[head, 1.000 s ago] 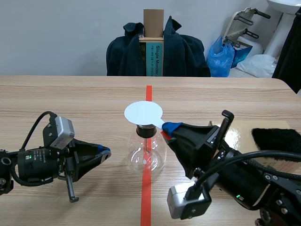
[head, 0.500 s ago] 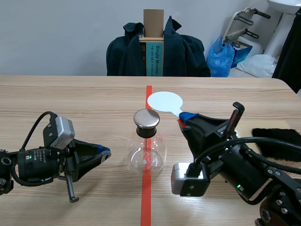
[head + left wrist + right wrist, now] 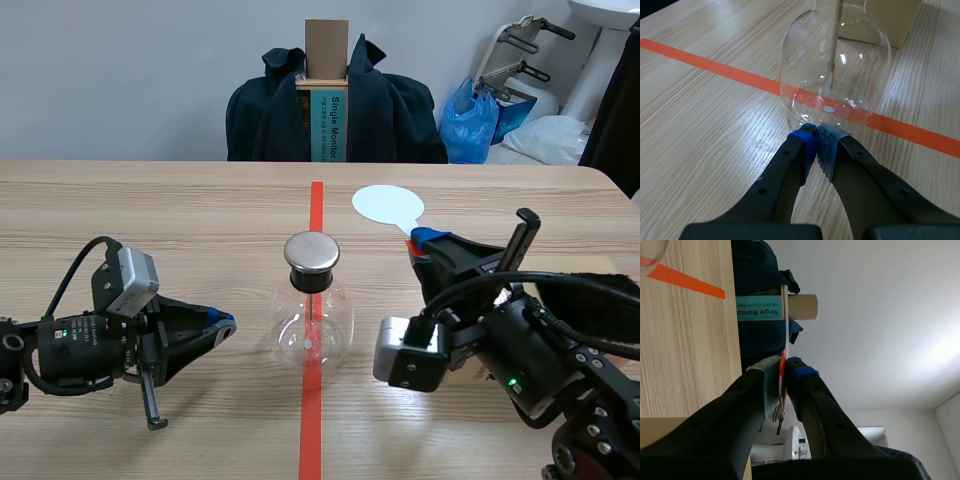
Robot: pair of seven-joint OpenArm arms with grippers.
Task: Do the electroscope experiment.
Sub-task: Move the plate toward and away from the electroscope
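The electroscope, a clear glass flask (image 3: 311, 325) with a dark stopper and a round metal cap (image 3: 312, 252), stands on the red centre line. My right gripper (image 3: 417, 240) is shut on the handle of a white round paddle (image 3: 388, 205), held in the air to the right of the cap and apart from it. In the right wrist view the paddle (image 3: 787, 337) shows edge-on between the pads of the right gripper (image 3: 783, 369). My left gripper (image 3: 222, 322) rests low on the table left of the flask, shut on nothing. In the left wrist view the left gripper (image 3: 815, 131) has its tips just short of the flask (image 3: 835, 62).
A pale board (image 3: 540, 270) with a black fur cloth (image 3: 600, 300) lies on the table's right side, behind the right arm. A chair draped with a dark jacket (image 3: 335, 110) and a cardboard box (image 3: 326, 90) stand beyond the far edge.
My right gripper has carried the white paddle off the flask's cap, to the right, leaving the metal cap uncovered. The left arm has not moved.
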